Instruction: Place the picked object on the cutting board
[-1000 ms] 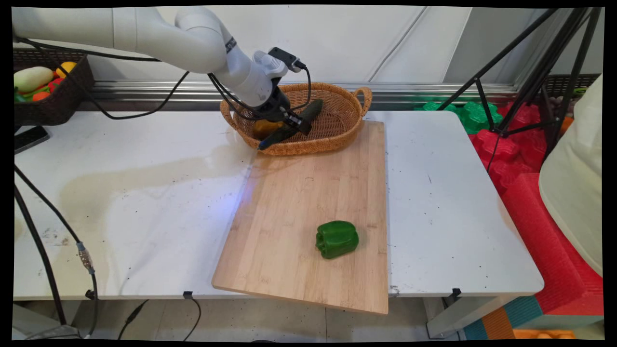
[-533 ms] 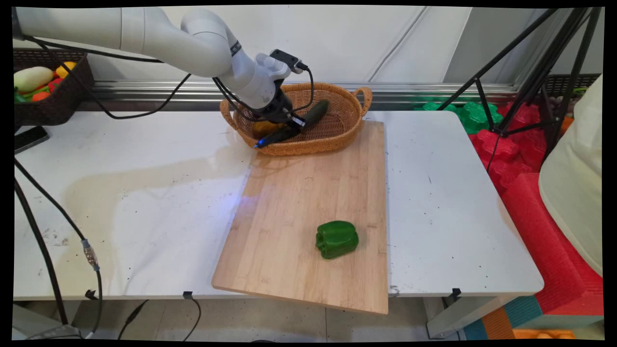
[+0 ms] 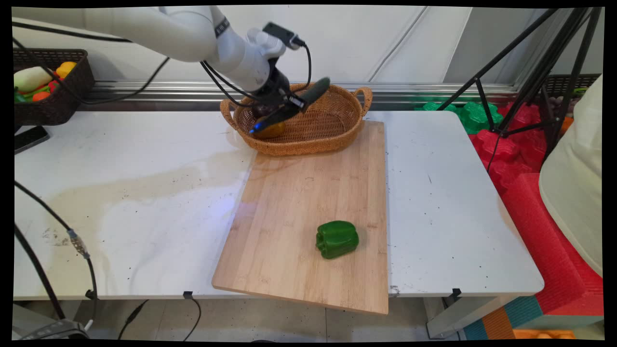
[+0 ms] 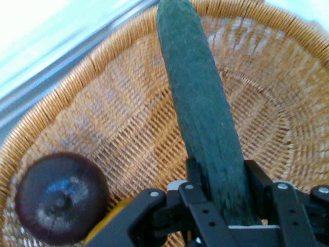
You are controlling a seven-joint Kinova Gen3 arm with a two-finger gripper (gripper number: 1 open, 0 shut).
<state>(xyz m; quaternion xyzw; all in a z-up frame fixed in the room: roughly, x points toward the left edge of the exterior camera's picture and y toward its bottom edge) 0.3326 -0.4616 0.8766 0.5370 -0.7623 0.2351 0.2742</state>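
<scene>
Cucumber (image 4: 205, 123) is what the jaws have closed on, gripped near one end, its long dark green body slanting up clear over the wicker basket (image 3: 337, 137) at the worktop's (image 3: 144, 193) far edge. Nearest, a green bell pepper (image 3: 337, 239) lies on the cutting board (image 3: 299, 193) toward its near right corner. Farther back, inside the basket under the gripper (image 3: 282, 114), sit a dark round fruit (image 4: 60, 196) and a yellow-orange piece (image 3: 270, 129). Held so far off centre, the cucumber could pivot or slip in the jaws, and its free end might catch the basket rim.
</scene>
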